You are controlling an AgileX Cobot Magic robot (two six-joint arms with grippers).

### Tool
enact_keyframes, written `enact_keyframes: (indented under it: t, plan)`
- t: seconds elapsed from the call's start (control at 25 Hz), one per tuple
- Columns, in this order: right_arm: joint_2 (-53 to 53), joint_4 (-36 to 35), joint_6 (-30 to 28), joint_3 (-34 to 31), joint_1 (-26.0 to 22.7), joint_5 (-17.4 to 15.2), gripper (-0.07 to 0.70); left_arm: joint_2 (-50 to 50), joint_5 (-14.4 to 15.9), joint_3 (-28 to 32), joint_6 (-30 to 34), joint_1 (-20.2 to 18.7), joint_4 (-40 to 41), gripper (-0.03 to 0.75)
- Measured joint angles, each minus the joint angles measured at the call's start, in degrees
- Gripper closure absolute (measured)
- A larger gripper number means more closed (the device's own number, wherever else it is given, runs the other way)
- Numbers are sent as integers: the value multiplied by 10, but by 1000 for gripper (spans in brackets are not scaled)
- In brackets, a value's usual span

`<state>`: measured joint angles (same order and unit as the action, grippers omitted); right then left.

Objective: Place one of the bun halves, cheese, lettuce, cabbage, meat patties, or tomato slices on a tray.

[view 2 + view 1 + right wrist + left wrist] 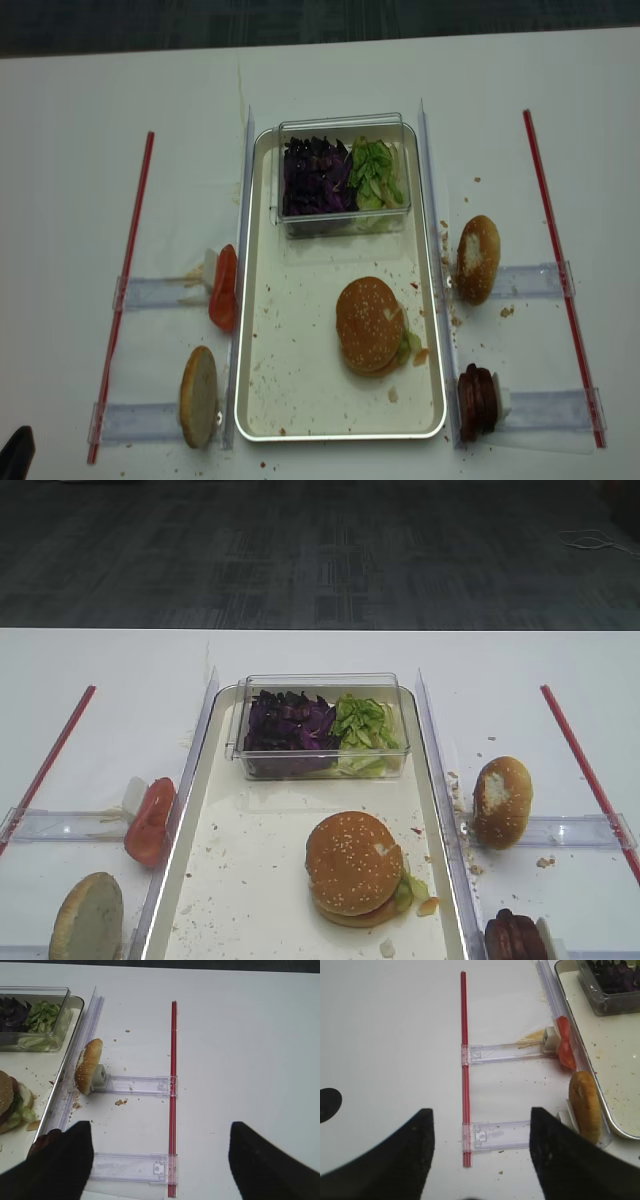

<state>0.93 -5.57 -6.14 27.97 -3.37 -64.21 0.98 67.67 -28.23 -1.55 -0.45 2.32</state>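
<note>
Bun top (353, 859) caps a stacked burger on the tray (270, 880). We see both end effectors, right (159, 1160) and left (481, 1152), spread apart, holding nothing, over the surface (110, 670). Cabbage (288, 723) and lettuce (364, 722) fill a box (318, 770) on the tray.

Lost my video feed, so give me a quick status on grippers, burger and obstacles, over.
Both grippers open and empty, right gripper, left gripper. Seeded bun top sits on stacked burger in tray. Nothing blocking.
</note>
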Motion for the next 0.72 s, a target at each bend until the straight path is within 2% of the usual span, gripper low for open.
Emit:
enact_keyframes:
  t: [0.72]
  plan:
    - [0,0,0,0,0,0,41,0,0,0,0,0,0,295]
